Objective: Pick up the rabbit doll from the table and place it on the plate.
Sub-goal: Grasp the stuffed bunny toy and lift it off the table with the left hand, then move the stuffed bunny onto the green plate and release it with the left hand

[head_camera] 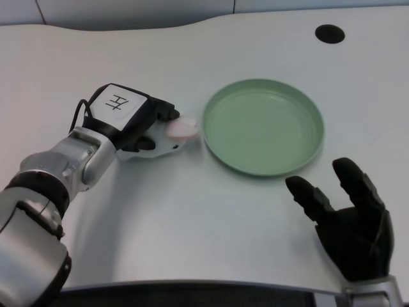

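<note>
White desk under soft, even light

The desk (192, 224) fills almost the whole frame; a round black hole (330, 32) sits at upper right; its curved far edge runs along the top, grey-blue panels (128, 11) behind it; a dark strip borders the bottom.

Left hand (131, 118), fingers (165, 110) curled down.

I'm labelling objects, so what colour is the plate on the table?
The plate is pale green, plain with no pattern, shown clearly in the head view.

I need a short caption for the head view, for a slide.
Left robot hand closes around the rabbit doll on the white table, beside the empty green plate.
</note>
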